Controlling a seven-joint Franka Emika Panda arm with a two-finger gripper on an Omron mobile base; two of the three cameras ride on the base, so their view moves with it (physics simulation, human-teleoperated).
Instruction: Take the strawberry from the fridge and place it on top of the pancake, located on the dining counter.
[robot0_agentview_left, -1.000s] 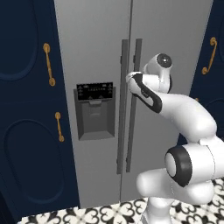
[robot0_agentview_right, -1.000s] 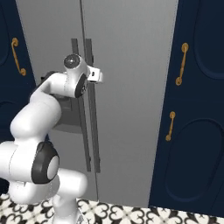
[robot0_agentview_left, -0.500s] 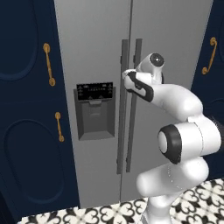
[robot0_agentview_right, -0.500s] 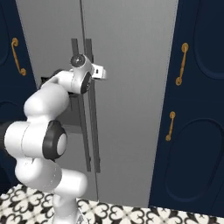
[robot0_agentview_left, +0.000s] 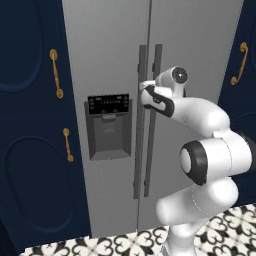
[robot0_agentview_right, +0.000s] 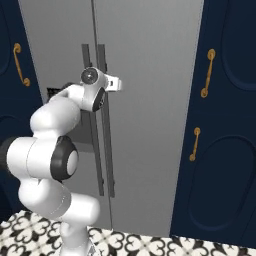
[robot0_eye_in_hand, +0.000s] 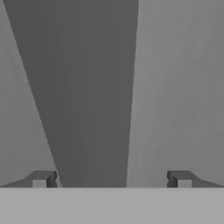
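Your tool is spread as wide as it goes, holding nothing, with one dark fingertip to each side of the dark-grey vertical handle in the hand view. That placement makes sense: the jaws straddle the bar so a squeeze would pinch it and let you pull the door. In the base views the tool is up at the upper part of the fridge, at the two long handles that run down by the door seam; from these views I'd judge it's the right door handle you're lined up on, not certain. Both fridge doors are shut, so what's inside can't be seen; the strawberry is hidden, presumably behind a door. The black dispenser panel sits on the left door, to the left of the tool and at nearly the same height. Navy cabinets with brass handles flank the fridge, all closed. Patterned floor tiles below.
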